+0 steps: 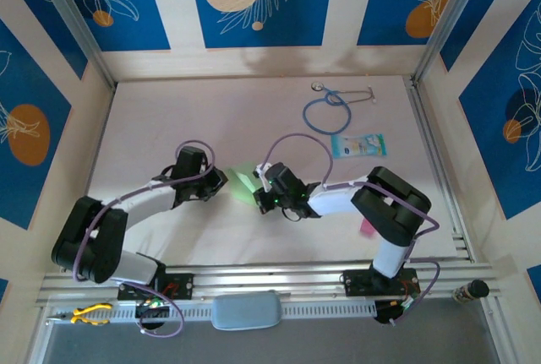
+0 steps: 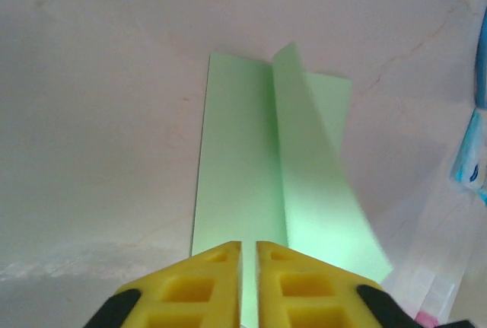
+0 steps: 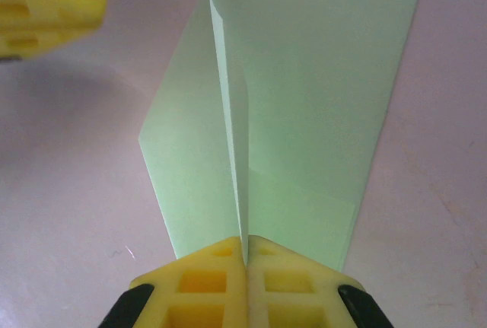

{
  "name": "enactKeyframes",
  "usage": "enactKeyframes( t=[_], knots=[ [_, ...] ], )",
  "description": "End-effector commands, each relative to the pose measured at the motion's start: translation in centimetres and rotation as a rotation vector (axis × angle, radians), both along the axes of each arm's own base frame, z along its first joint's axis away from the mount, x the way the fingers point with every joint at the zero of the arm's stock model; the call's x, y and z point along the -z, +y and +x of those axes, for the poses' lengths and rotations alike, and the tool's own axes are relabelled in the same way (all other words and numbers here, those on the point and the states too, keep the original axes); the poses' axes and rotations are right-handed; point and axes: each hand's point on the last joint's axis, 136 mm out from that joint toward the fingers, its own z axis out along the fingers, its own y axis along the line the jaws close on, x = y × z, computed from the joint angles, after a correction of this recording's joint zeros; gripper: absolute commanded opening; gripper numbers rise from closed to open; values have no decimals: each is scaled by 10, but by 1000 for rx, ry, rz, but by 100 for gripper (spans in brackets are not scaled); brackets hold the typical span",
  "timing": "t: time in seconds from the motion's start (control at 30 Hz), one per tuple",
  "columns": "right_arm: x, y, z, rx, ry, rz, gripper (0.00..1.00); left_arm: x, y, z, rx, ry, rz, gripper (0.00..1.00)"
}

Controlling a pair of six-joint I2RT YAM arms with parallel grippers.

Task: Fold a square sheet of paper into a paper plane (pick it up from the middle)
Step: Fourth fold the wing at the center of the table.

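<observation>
Closest to us, the right gripper (image 3: 245, 246) is clamped on the raised centre crease of the square sheet of paper (image 3: 319, 115), whose flaps rest on the table (image 3: 68, 206). At the sheet's opposite edge, the left gripper (image 2: 249, 248) shows a slit between its jaws; we cannot tell whether it pinches the sheet.

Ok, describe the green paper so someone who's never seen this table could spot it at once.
On the pale table, look between the left claw and the right claw. The paper sits there, one fold standing up. It is light green; the card farther back is teal and white, the stethoscope blue.
</observation>
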Motion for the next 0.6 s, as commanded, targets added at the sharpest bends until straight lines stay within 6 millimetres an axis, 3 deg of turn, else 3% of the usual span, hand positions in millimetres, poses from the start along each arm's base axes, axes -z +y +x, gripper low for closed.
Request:
enactKeyframes(
  t=[0.0, 0.57],
  knots=[
    [-18, 7, -3, -3, 90, 165, 2, -2, -11, 5, 59, -11, -39, 10],
    [-5, 1, -1, 61, 214, 238, 2, 3, -37, 15, 141, -4, -104, 9]
  ],
)
